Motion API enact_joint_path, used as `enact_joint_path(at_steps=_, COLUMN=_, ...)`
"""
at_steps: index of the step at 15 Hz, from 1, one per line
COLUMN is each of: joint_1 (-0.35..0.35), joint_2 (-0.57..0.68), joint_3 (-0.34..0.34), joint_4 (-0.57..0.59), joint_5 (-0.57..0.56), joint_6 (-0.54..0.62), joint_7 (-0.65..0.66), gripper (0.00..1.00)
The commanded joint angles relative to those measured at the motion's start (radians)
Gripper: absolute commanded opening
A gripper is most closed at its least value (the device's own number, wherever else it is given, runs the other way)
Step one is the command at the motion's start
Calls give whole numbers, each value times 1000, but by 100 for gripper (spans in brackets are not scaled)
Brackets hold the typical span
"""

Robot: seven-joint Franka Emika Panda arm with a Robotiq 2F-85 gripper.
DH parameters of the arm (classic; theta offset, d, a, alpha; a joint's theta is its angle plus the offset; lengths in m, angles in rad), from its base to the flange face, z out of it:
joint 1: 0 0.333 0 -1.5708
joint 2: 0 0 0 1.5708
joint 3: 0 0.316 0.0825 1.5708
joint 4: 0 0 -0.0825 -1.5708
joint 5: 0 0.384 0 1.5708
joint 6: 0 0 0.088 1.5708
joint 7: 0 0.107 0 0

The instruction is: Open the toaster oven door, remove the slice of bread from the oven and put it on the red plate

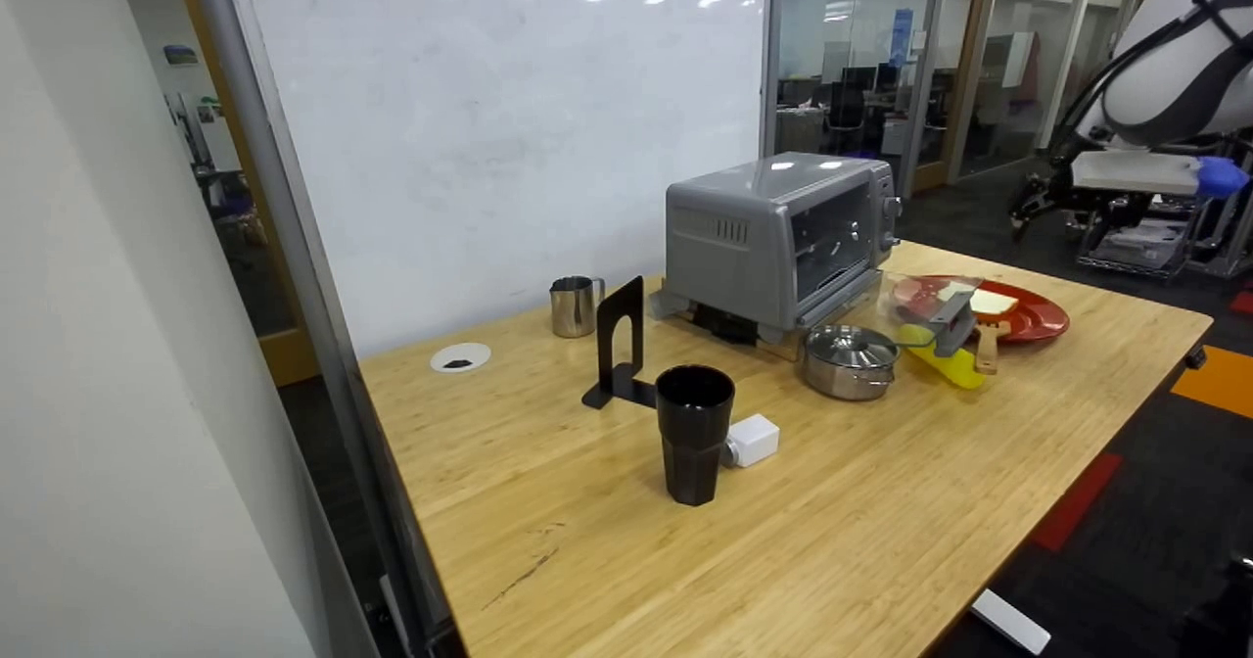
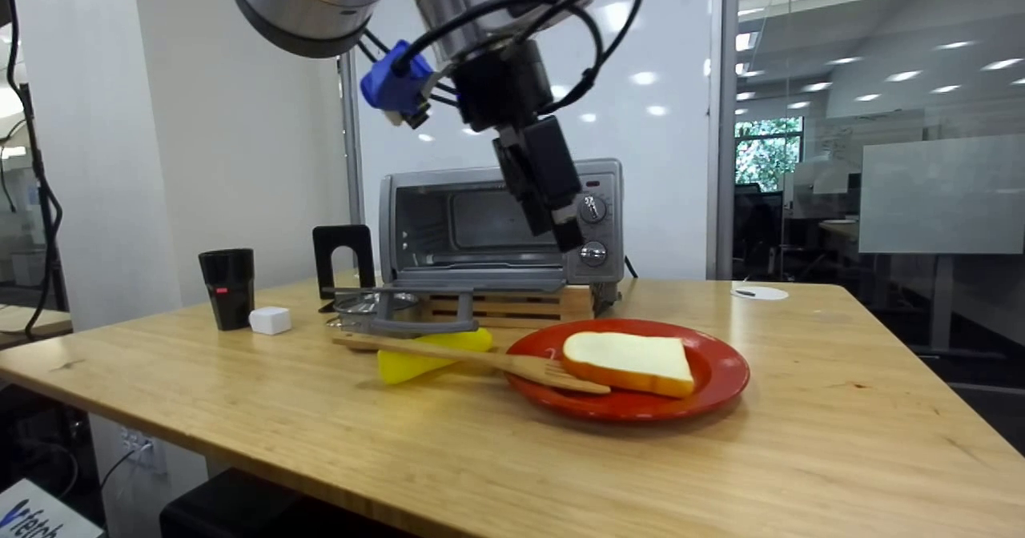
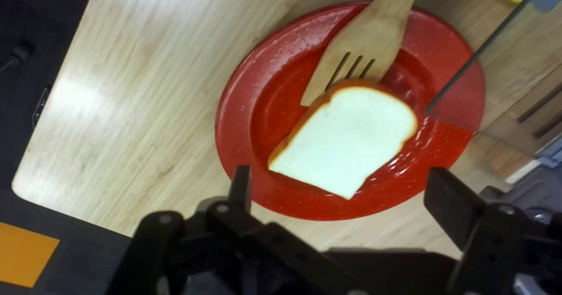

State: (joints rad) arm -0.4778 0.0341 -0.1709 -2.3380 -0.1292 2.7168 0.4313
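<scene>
The slice of bread (image 2: 629,358) lies flat on the red plate (image 2: 721,390), which stands on the table. In the wrist view the bread (image 3: 351,141) rests on the plate (image 3: 237,106) with the head of a wooden fork beside its crust. The toaster oven (image 2: 500,171) stands behind, with its interior visible and bare. The toaster oven door (image 2: 424,326) is lowered open; its glass edge overlaps part of the plate in the wrist view. My gripper (image 2: 564,230) is open and empty above the plate. In the wrist view my gripper (image 3: 340,176) has its fingers wide apart.
The wooden fork (image 2: 448,354) lies across the plate rim and a yellow object (image 2: 432,358). A steel pot (image 1: 850,369), black cup (image 1: 693,433), white block (image 1: 754,441), black bookend (image 1: 622,345) and steel cup (image 1: 574,307) stand along the table. The table edge (image 3: 57,82) shows in the wrist view.
</scene>
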Motion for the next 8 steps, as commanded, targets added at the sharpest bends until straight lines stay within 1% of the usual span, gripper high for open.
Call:
enact_joint_path(at_steps=1, joint_1=112, joint_2=-153, joint_3=-27, joint_4=-65, joint_5=-18, joint_6=-120, joint_7=-116, gripper=100)
enact_joint_path(at_steps=5, joint_1=193, joint_2=-275, joint_3=1, joint_4=-85, joint_5=-14, joint_6=-266, joint_7=-239, gripper=100)
enact_joint_path(at_steps=8, joint_1=241, joint_2=-350, joint_3=6, joint_4=-92, joint_5=-7, joint_6=-386, joint_7=-357, gripper=100)
